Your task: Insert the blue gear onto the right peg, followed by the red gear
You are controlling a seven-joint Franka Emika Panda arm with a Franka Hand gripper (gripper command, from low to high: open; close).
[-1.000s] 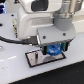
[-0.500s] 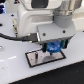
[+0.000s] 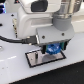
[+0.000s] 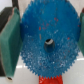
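Blue gear [image 4: 47,42] filled almost the whole wrist view, flat face toward the camera, its hub hole dark near the middle. Green pads [image 4: 9,42] pressed against its toothed rim at 9 o'clock, with another at 3 o'clock, so the hand [image 3: 54,49] was closed on the gear across its width, probably to keep the disc level and the bore open for the pin. A strip of the red gear [image 4: 50,80] showed past the blue rim at 6 o'clock; how close the two sat could not be told.

In the exterior view the arm hung low over the dark-edged plate [image 3: 33,59] on the white worktop [image 3: 15,70], the blue gear visible between the fingers just above the plate's 3 o'clock end. The right peg itself was hidden under the hand and gear, and whether the gear was already seated on it could not be told. Judging by that position, the blue gear was at the lowering stage, and the red one was already on the plate.
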